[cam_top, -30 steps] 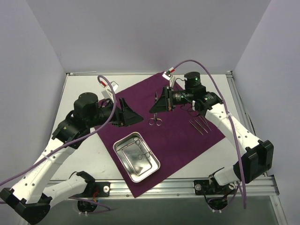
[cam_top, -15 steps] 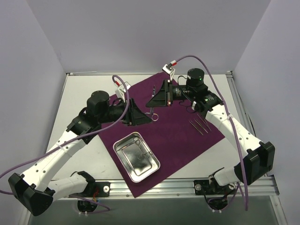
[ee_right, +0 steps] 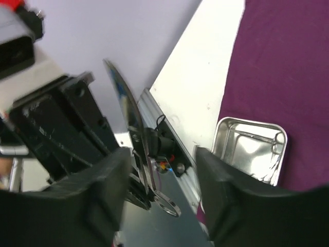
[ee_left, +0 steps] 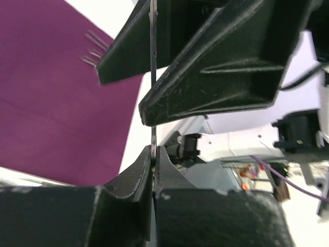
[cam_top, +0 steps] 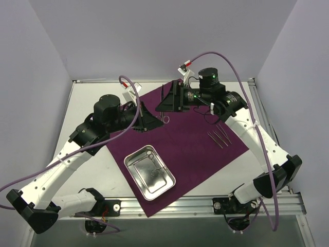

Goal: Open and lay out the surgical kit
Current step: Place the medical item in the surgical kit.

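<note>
Scissors [ee_left: 152, 67], one pair, hang beyond the far side of the single steel tray [cam_top: 149, 182], pinched in the left gripper [ee_left: 153, 154]'s closed jaws. The right gripper [ee_right: 159, 154]'s jaws stand apart around them. One maroon cloth [cam_top: 195, 154] lies under the tray, with thin instruments [cam_top: 218, 138] to its right, too fine to count.

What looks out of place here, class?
The scissors are up in the air over the cloth's far edge, pinched by the left end effector between the open fingers of the right end effector, not laid flat like the instruments at right.
</note>
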